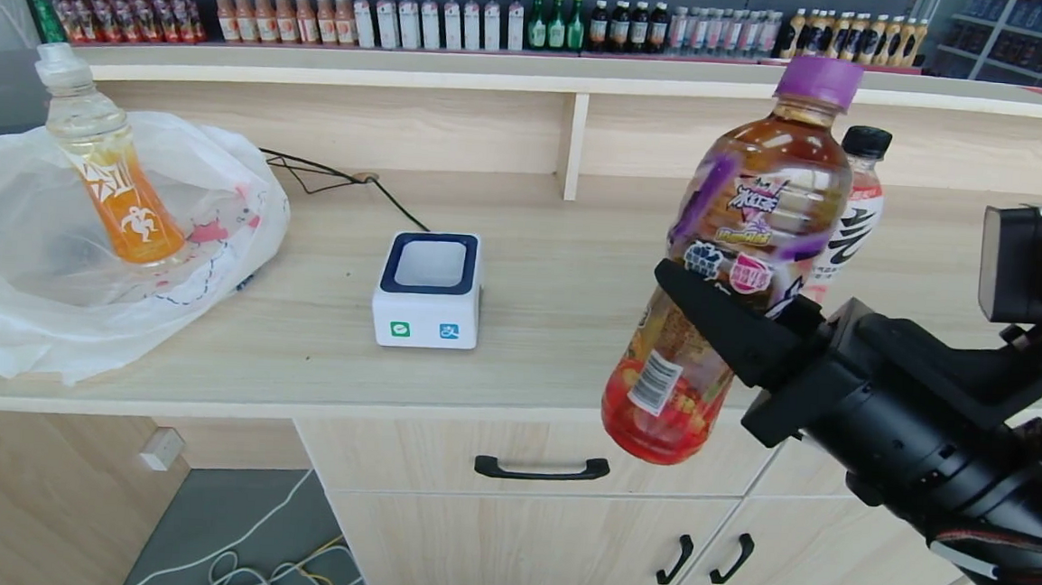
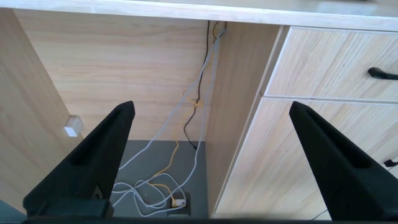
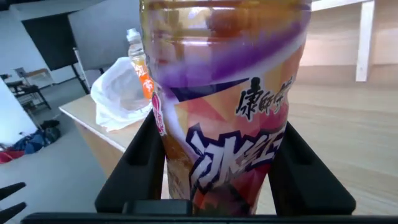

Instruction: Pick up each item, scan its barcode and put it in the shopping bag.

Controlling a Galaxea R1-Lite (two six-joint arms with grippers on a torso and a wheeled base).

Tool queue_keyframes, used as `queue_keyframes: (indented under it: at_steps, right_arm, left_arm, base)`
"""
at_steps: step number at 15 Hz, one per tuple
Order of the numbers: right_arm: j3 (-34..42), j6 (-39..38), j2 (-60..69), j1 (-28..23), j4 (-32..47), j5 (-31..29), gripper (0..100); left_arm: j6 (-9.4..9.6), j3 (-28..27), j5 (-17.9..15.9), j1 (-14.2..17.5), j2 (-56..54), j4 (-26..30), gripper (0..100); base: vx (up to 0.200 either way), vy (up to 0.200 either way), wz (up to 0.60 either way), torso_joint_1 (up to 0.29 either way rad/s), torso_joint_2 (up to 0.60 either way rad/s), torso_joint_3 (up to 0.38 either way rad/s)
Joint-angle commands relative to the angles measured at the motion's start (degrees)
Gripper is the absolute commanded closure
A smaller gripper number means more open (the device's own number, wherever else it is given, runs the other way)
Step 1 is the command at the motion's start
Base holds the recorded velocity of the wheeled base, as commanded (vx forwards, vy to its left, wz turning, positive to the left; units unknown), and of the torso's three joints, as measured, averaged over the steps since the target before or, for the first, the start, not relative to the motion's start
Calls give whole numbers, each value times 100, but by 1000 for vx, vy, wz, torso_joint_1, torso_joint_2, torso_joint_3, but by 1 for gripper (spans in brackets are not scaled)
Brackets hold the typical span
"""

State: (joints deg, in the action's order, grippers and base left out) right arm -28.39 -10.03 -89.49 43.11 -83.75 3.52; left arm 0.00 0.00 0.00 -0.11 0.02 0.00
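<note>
The light wooden desk [image 1: 567, 273] carries a white plastic shopping bag [image 1: 24, 289] on its left part. A small white scanner box [image 1: 429, 289] sits near the middle, with a black cable [image 1: 329, 175] behind it. A black-capped bottle [image 1: 859, 214] stands at the right.

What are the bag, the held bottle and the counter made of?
The bag looks like thin plastic film: translucent, crinkled. The held bottle seems glossy plastic: see-through, with shiny highlights. The counter is matte pale wood grain, perhaps laminate rather than solid wood.
</note>
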Motion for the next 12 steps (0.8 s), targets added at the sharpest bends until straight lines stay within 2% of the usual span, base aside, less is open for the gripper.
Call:
queue_keyframes:
  at_steps: [1,2,4,9,12]
  right_arm:
    - [-219,-148,-33,14,-10,219,100]
    - [-448,-421,-42,40,-1,483,100]
    - [-501,-1168,-42,172,-10,632,100]
    - [-483,-1765,-25,928,-361,632,100]
    - [-580,-1950,-86,989,-361,658,100]
  left_arm:
    - [0,0,0,11,-2,0,0]
    - [0,0,0,2,-2,0,0]
    - [0,0,0,2,-2,0,0]
    - [0,0,0,2,-2,0,0]
    - [0,0,0,11,-2,0,0]
  base:
    - [0,0,0,0,0,0]
    - [0,0,0,0,0,0]
    - [0,0,0,0,0,0]
    - [0,0,0,0,0,0]
    - [0,0,0,0,0,0]
